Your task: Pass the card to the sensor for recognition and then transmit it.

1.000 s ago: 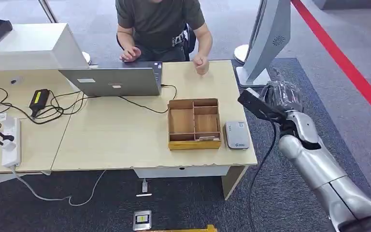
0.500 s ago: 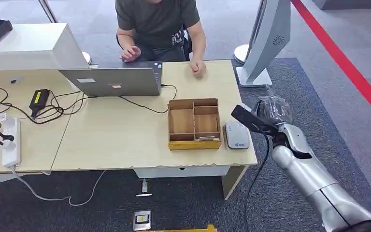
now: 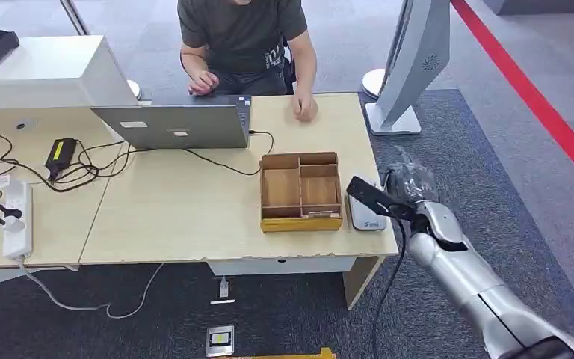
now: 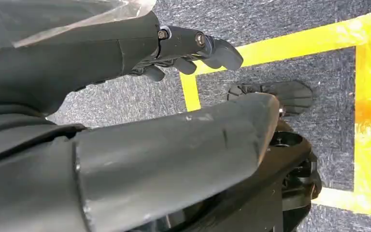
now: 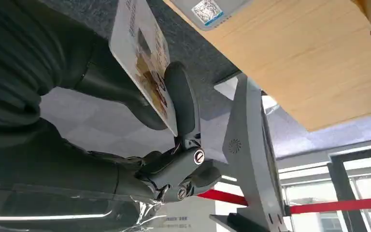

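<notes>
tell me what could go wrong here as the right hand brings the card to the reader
The right hand pinches the card near one edge only, so a bump could twist or drop it. The card reader sits near the table corner, so a nudge might push it off. The wooden organizer stands right beside it; overshooting could hit it.

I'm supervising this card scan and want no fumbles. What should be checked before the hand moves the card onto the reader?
1. Card held: ok. The right hand pinches the card between thumb and finger.
2. Reader free: ok. Nothing rests on the grey reader beside the wooden tray.
3. Card over reader: cannot tell. The wrist camera covers part of the reader in the head view.
4. Person clear: ok. The person's hand lies at the table's far edge.
5. Left hand: ok, it holds nothing.
</notes>
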